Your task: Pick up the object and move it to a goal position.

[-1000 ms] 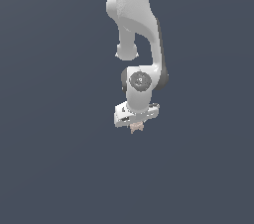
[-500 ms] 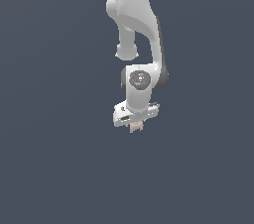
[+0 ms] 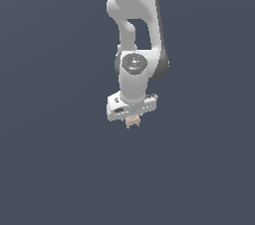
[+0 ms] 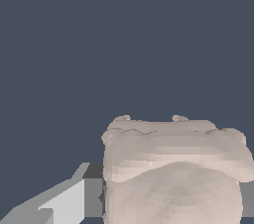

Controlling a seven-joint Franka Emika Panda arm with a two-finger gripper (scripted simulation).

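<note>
The object [image 3: 132,121] is a small pale beige-pink lump hanging just under the white hand of the arm in the exterior view, narrower than the hand. My gripper [image 3: 132,119] is shut on the object, with the fingers mostly hidden behind it. In the wrist view the object [image 4: 173,171] looms large and ridged, with a grey finger [image 4: 74,200] pressed against its side and another sliver of finger [image 4: 247,198] on the opposite side. No goal marker shows in either view.
The white arm [image 3: 134,30] reaches down from the top of the exterior view. Around it is only a plain dark blue-grey background.
The gripper with the object has risen slightly in the exterior view. Its hold on the object looks unchanged.
</note>
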